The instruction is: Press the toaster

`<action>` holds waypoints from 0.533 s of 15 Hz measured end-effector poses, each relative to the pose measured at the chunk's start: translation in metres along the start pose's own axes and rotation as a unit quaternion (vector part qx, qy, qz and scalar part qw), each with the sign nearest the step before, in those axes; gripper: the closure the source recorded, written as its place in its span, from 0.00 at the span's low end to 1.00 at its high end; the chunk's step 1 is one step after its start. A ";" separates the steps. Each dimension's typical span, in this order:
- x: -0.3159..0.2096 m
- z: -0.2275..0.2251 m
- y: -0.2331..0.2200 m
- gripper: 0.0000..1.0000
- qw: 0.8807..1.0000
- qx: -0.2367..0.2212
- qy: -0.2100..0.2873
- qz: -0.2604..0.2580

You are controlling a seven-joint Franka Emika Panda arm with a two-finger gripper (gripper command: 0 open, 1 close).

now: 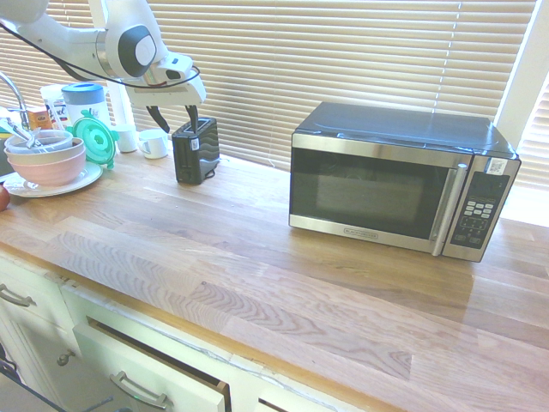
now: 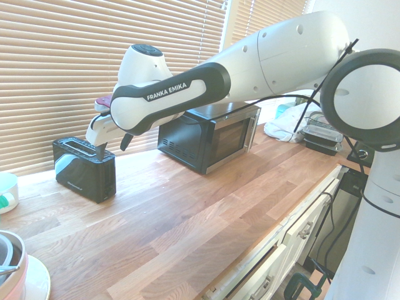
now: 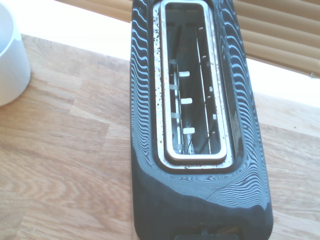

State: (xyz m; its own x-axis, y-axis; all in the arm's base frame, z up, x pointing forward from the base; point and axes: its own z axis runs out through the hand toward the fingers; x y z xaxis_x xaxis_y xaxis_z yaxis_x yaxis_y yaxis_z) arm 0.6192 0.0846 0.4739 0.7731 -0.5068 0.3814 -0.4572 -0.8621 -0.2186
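Toaster spot: on the tabletop [image 1: 257, 283], beside the white mug [image 1: 153, 143]
Toaster [image 1: 196, 150] axis: slot running lengthwise, labelled end towards first exterior camera
End effector [image 1: 172, 118]: open, one finger seemingly at toaster's top
Wrist view only: slot's inner wires [image 3: 186, 101]

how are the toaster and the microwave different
The toaster is small and upright, while the microwave is far larger and wide. The toaster has an open slot on top; the microwave has a front door with a long handle. The toaster looks mostly black, the microwave black and steel. Both stand on the wooden counter.
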 end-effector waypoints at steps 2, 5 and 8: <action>0.000 -0.002 0.000 1.00 1.000 0.001 0.001 0.000; 0.000 -0.002 0.000 1.00 1.000 0.000 0.000 0.000; 0.000 -0.002 0.000 1.00 1.000 -0.001 -0.001 0.000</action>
State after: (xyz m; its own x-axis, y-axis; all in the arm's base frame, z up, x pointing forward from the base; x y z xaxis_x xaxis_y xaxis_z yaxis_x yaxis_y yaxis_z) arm 0.6182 0.0846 0.4757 0.7740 -0.5071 0.3792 -0.4584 -0.8619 -0.2170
